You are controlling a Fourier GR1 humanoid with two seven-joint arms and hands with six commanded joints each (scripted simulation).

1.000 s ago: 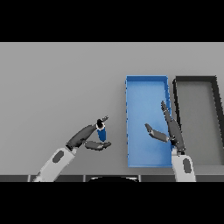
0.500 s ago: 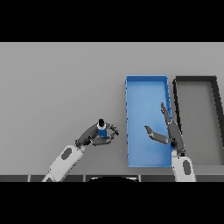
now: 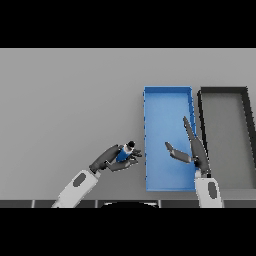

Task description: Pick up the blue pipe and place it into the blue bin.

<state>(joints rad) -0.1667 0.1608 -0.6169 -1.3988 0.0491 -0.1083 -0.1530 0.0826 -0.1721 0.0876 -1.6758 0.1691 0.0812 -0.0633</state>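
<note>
While curled around the blue pipe [image 3: 123,153], left hand [image 3: 111,159] sits just left of the blue bin [image 3: 167,95], pipe outside the bin | right hand [image 3: 192,148]: fingers straight, thumb spread, over the bin's right side | dark bin [image 3: 223,91]: immediately right of the blue bin | grey table [image 3: 65,100]
</note>
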